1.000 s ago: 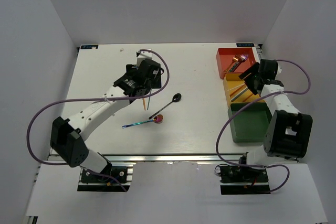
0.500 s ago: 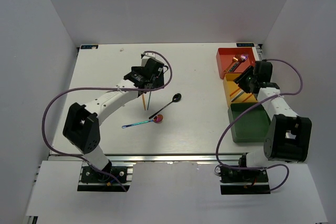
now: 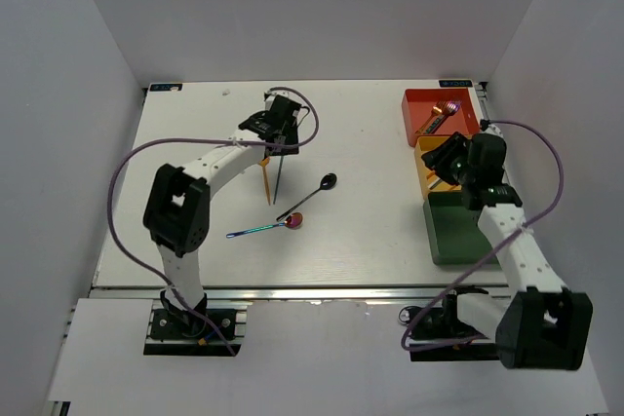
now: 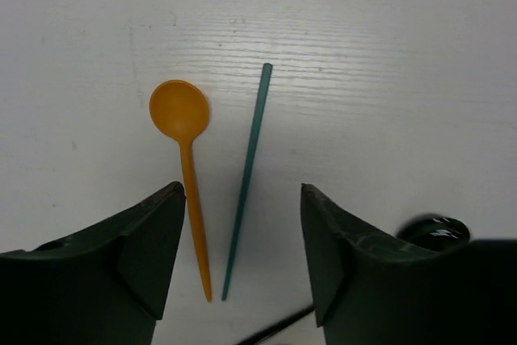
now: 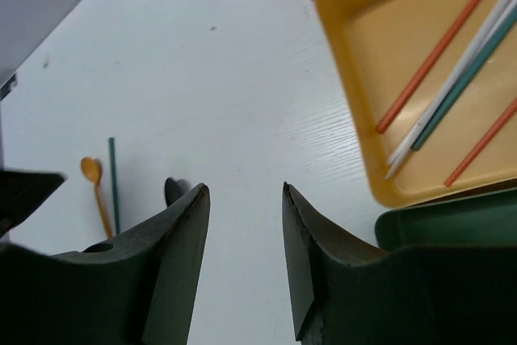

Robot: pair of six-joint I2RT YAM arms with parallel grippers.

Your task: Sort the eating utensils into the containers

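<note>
An orange spoon (image 4: 187, 167) and a teal chopstick (image 4: 246, 175) lie side by side on the white table, also seen from above as spoon (image 3: 266, 180) and chopstick (image 3: 279, 177). My left gripper (image 3: 276, 146) hovers open and empty just above their far ends; both show between its fingers in the wrist view (image 4: 242, 191). A black spoon (image 3: 314, 192) and an iridescent spoon (image 3: 263, 229) lie nearby. My right gripper (image 3: 442, 165) is open and empty at the left edge of the yellow tray (image 5: 363, 54), which holds several chopsticks (image 5: 440, 42).
The red-orange tray (image 3: 429, 104) holds utensils at the back right. The dark green tray (image 3: 463, 231) sits nearest, below the yellow one. The three trays stand in a column along the table's right edge. Purple cables loop off both arms.
My left gripper has moved down toward the table, uncovering more of the orange spoon and teal chopstick. My right gripper has shifted left and nearer, still over the yellow tray's left part.
</note>
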